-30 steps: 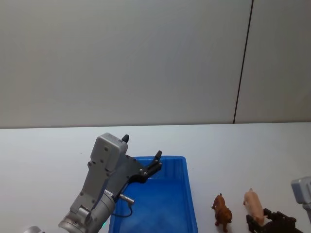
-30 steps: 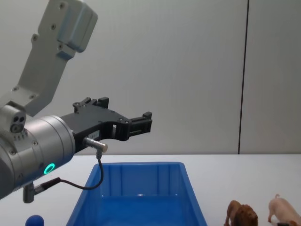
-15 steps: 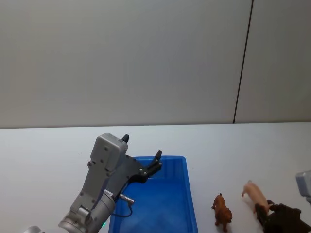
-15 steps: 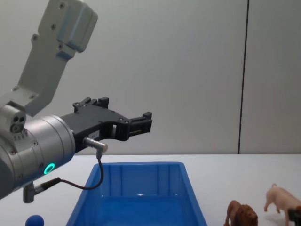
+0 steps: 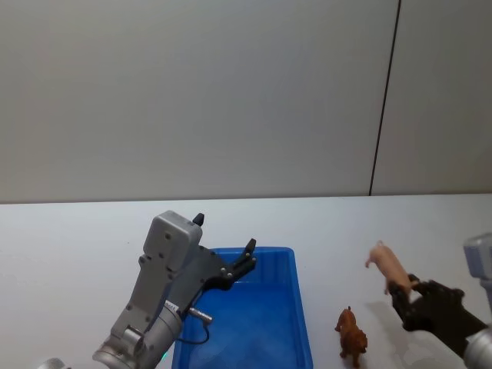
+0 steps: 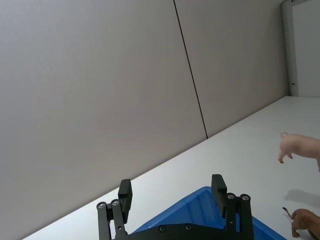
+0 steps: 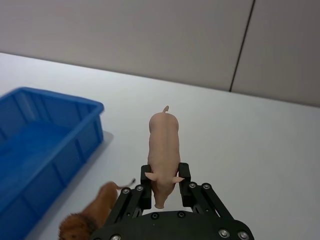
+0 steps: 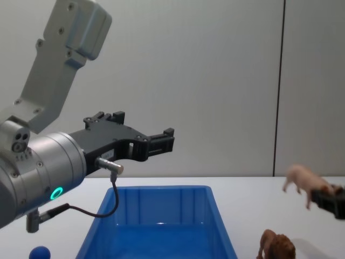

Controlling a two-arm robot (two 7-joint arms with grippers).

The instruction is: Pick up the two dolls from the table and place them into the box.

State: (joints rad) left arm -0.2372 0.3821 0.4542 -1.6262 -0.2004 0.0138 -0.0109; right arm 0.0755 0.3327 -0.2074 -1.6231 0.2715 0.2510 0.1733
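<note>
Silver-grey left arm (image 8: 48,162), green ring light (image 8: 55,192), black cable (image 8: 115,190), black screw-studded left gripper (image 6: 171,182)

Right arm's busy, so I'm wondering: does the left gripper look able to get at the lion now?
Probably yes: left gripper hangs open over the blue box, lion stands uncovered beside it.

Bright, even light; faint soft shadows on the table (image 5: 77,231)

Likely robot test lab: plain grey panelled wall (image 5: 192,92), dark vertical seam (image 5: 384,100), flat white table (image 5: 69,231).
</note>
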